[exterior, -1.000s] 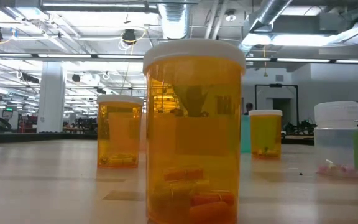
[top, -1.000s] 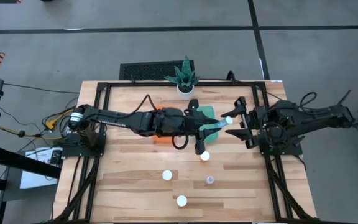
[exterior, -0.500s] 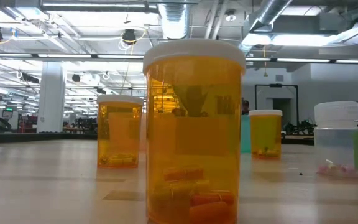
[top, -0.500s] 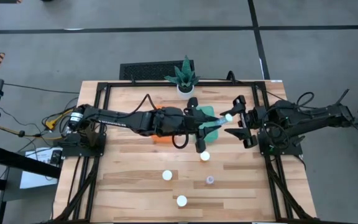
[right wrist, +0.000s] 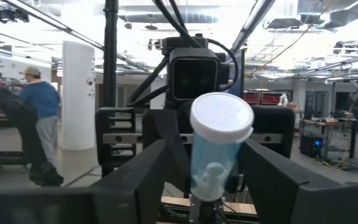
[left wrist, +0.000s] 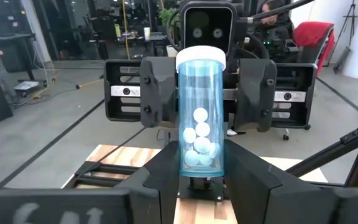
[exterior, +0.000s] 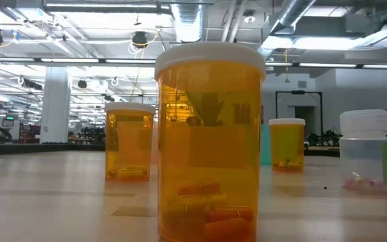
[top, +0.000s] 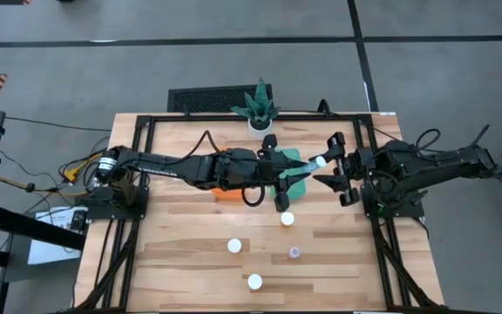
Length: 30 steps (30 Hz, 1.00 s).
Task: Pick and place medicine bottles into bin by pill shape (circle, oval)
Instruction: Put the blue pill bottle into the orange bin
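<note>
High view | blue bottle (top: 310, 167) lies level | cap toward right hand (top: 335, 171)

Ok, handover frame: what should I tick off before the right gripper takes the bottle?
1. Left gripper clamped on blue bottle: ok.
2. Bottle sits between the right gripper fingers: ok.
3. Right gripper pinching the bottle: not ok, a gap shows on one side.
4. Pills inside are round: ok.
5. Whether green bin or orange bin takes round pills: cannot tell.

Four bottles (top: 255, 281) stand on the table (top: 172, 253), before the two bins (top: 296, 157).
</note>
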Each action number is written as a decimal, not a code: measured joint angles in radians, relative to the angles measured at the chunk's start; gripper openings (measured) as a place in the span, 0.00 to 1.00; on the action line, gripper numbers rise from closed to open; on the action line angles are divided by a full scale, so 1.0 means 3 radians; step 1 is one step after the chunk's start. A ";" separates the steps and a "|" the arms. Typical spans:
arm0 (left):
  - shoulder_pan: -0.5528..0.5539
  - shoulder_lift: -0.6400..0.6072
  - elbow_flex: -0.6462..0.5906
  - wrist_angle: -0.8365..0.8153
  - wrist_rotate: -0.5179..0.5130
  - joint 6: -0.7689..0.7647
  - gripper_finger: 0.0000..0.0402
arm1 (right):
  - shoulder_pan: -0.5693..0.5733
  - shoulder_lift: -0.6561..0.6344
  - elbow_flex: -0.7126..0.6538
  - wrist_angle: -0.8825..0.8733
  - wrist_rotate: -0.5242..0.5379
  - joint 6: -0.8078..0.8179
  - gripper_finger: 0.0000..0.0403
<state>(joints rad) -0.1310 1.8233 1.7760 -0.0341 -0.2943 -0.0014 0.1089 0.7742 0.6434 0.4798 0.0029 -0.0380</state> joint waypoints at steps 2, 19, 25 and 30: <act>0.0000 0.0000 0.0000 -0.0001 0.0000 -0.0001 0.26 | 0.0000 0.0000 0.0000 -0.0002 0.0011 -0.0001 0.48; 0.0000 0.0000 0.0000 -0.0068 0.0000 -0.0076 0.26 | 0.0000 0.0000 0.0003 -0.0041 0.0011 -0.0048 0.24; -0.0011 -0.0002 0.0001 -0.0290 0.0027 -0.0105 0.28 | 0.0000 0.0003 0.0001 -0.0080 0.0010 -0.0051 0.25; -0.0038 -0.0033 -0.0004 -0.0725 0.0159 -0.0287 0.37 | 0.0001 -0.0008 0.0004 -0.0209 0.0010 -0.0051 0.25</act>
<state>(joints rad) -0.1426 1.8133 1.7747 -0.2517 -0.2466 -0.0876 0.1093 0.7719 0.6445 0.4171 0.0059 -0.0532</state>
